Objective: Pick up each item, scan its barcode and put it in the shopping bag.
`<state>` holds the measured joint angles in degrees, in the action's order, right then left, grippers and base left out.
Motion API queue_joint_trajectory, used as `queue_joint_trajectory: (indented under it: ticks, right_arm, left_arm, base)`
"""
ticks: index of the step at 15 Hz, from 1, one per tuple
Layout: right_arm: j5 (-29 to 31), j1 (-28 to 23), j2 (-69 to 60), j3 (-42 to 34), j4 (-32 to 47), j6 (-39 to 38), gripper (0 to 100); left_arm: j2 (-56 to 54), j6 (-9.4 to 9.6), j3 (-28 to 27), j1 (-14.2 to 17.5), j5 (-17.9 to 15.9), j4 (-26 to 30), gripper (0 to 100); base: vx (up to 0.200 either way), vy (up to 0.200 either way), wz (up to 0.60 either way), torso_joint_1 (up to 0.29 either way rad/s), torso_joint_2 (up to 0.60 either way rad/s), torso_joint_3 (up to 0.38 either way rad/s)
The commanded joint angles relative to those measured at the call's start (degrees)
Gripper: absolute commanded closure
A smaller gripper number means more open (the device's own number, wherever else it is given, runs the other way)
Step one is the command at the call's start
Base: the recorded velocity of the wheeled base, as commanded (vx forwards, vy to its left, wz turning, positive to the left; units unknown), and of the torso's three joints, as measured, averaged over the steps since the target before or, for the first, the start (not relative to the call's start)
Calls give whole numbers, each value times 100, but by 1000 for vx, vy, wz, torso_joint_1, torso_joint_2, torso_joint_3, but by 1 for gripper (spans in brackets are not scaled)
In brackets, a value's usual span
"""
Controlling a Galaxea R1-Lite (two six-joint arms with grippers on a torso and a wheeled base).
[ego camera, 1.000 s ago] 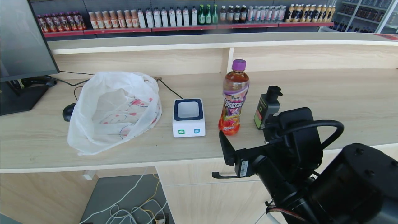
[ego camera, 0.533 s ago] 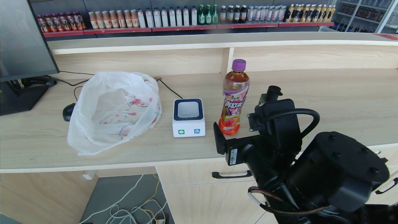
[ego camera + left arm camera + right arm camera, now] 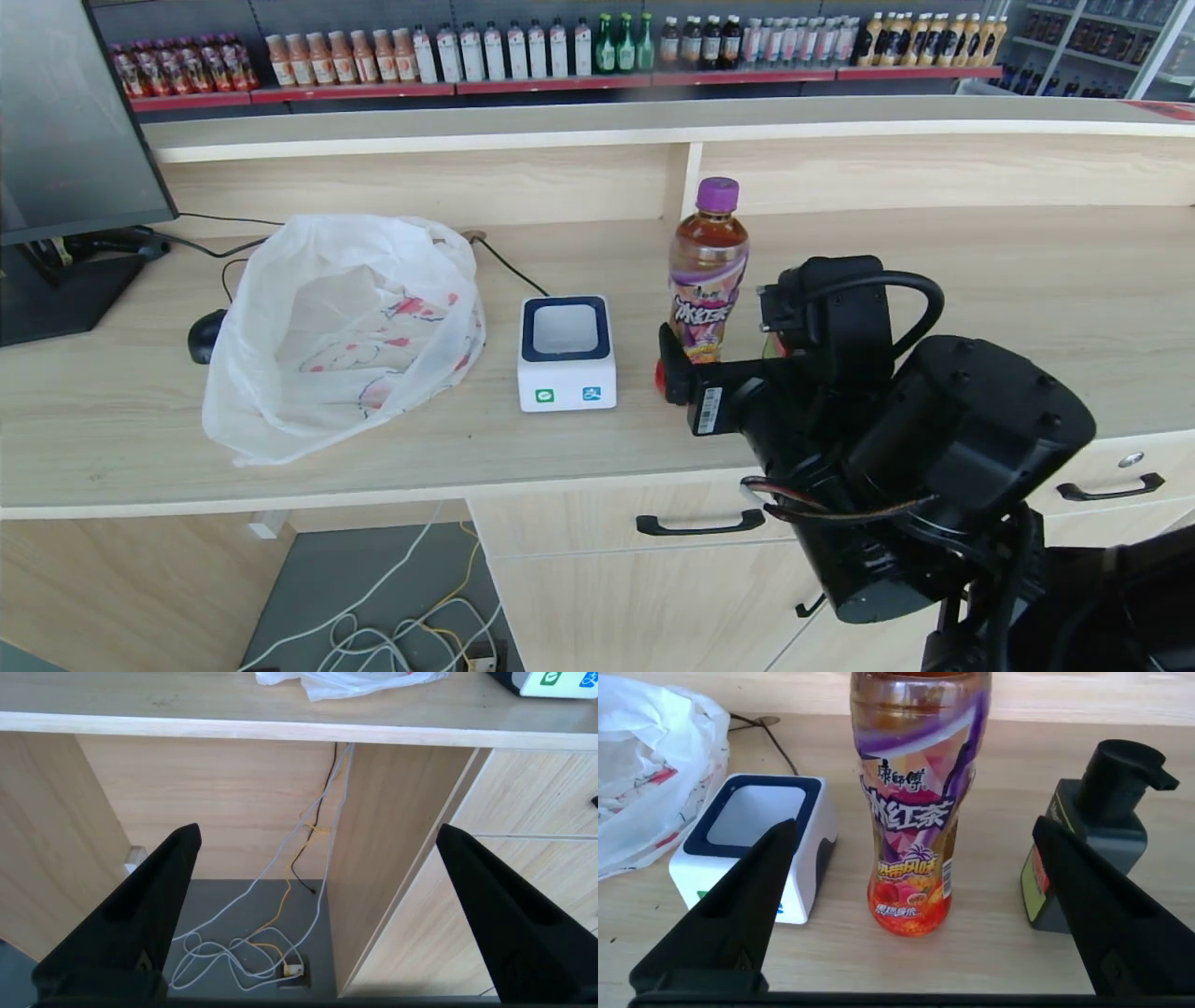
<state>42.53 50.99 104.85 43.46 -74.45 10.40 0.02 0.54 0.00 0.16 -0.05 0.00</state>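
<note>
A tea bottle (image 3: 707,271) with a purple cap stands upright on the wooden counter (image 3: 112,411), right of the white scanner (image 3: 567,353). The white shopping bag (image 3: 345,327) lies open further left. My right gripper (image 3: 721,350) is open at the counter's front edge, just short of the bottle's lower half. In the right wrist view the bottle (image 3: 915,812) stands centred ahead of the spread fingers (image 3: 738,924), with the scanner (image 3: 757,849) on one side and a dark pump bottle (image 3: 1088,859) on the other. My left gripper (image 3: 318,831) is open in front of the counter edge (image 3: 187,723).
A monitor (image 3: 65,112) and a black mouse (image 3: 203,336) sit at the counter's left end. A cable runs behind the scanner. A raised ledge (image 3: 420,140) backs the counter. Drawer handles (image 3: 700,525) and loose floor cables (image 3: 243,943) lie below.
My right arm has moved forward toward the bottle, its gripper staying at about the same height. It now covers the pump bottle in the head view.
</note>
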Motion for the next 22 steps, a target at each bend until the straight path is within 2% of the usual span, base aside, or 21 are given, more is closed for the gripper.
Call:
queue_joint_trajectory:
  ticks: [1,5,18,22]
  right_arm:
    - [-298,-116,71,49,0,50,0]
    - [-553,-327,194,286,0,32,0]
    - [-659,-353,721,427,-26,-196,0]
    - [-694,-661,888,681,-96,-126,0]
  left_arm:
    - [-2,-1,0,2,-4,0,0]
    - [-2,-1,0,2,-4,0,0]
    - [-2,-1,0,2,-4,0,0]
    - [-2,-1,0,2,5,0,0]
  base:
    - [0,0,0,0,0,0]
    - [0,0,0,0,0,0]
    - [0,0,0,0,0,0]
    - [0,0,0,0,0,0]
